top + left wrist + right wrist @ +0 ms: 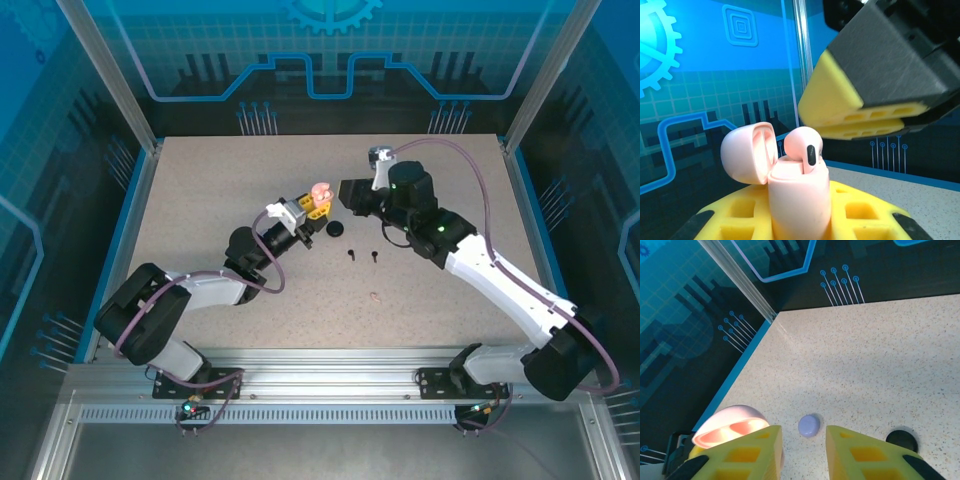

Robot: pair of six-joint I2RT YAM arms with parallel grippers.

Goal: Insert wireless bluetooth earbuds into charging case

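Left gripper (308,207): you have it clamped on the pink charging case (799,195), which stands upright between its yellow pads.
Case look: glossy pale pink, with the lid swung open to one side.
Seated earbud (804,146): pale pink with a rounded head and a dark oval patch; it stands in the case's well beside the lid.
Right gripper (804,450): your jaws stand apart with nothing between them, just beside the case.
Loose on the table (200,220): two black earbuds (352,253), a pink earbud (374,296), and a black case (334,229) nearby.
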